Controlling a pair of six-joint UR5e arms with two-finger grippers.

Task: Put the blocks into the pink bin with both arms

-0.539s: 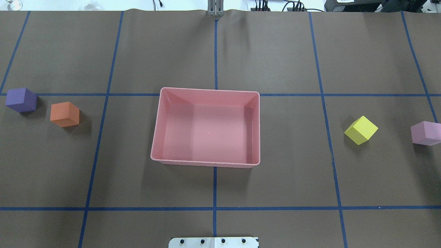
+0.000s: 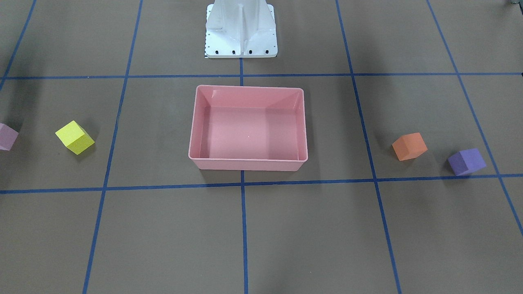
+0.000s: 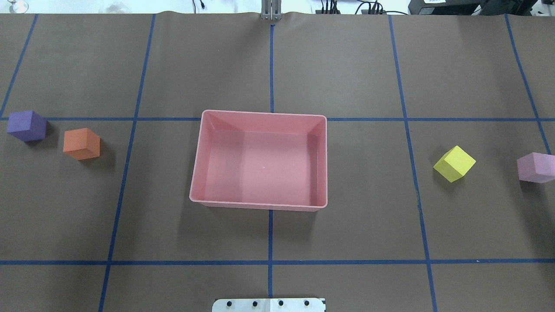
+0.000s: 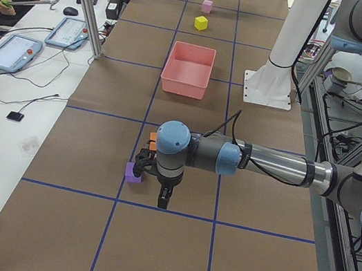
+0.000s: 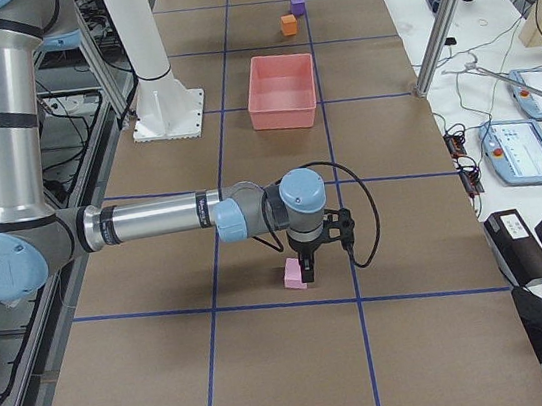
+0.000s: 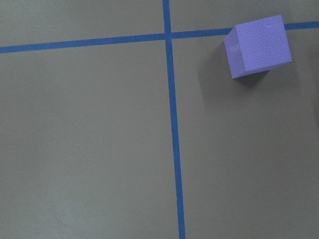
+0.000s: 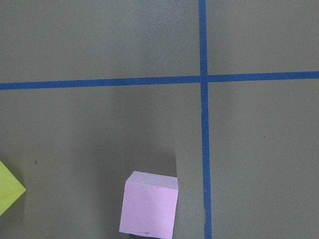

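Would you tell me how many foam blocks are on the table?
4: purple block and orange block left of the bin; yellow block and pink block right of it.

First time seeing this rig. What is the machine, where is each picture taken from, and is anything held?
It is a robot with a left arm and a right arm at one table. Two pictures look down on it: one from behind the robot, one facing its white base. Two look along it from the ends: the left gripper hangs by the purple block, the right gripper by the pink block. The last two are wrist cameras looking down. An empty pink bin sits mid-table, the orange block near the purple, the yellow block near the pink. All four lie on the table, nothing held; whether the grippers are open does not show.
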